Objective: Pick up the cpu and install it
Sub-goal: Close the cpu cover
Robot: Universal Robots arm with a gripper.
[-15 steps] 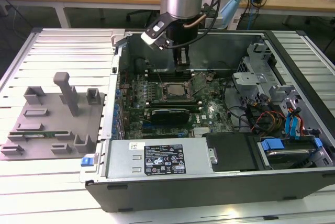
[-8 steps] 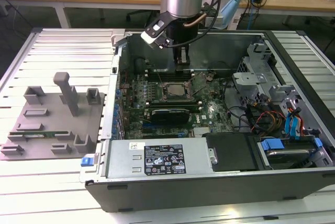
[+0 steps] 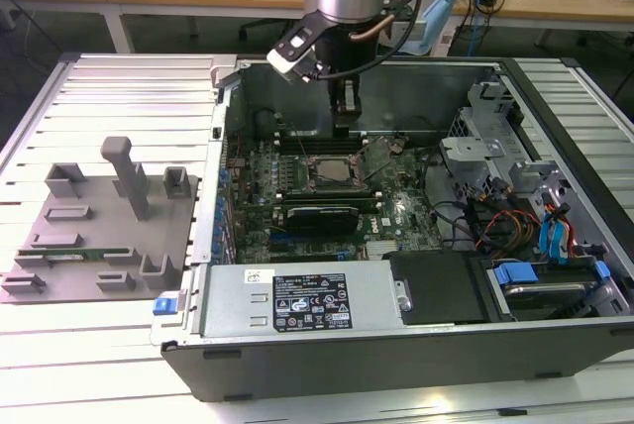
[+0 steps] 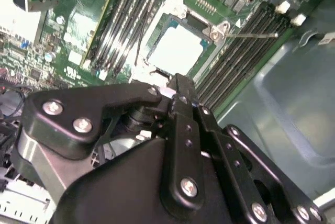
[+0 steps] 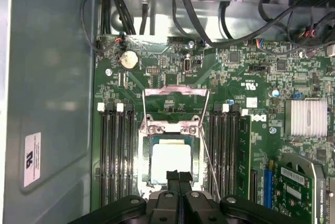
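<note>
The cpu (image 5: pixel 170 161) lies flat in its socket (image 5: pixel 170 128) on the green board (image 5: pixel 251 77) inside an open computer case (image 3: pixel 297 365). In the exterior view, the gripper (image 3: pixel 345 125) hangs at the cpu's 12 o'clock, pinched closed and empty.

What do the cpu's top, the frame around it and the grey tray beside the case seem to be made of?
The top of the cpu looks like matte silvery metal: pale, with an even glare. The socket frame seems bare stamped steel, judging by its bright thin edges. The grey tray looks like dull moulded plastic, perhaps printed: uniform grey, no shine.
</note>
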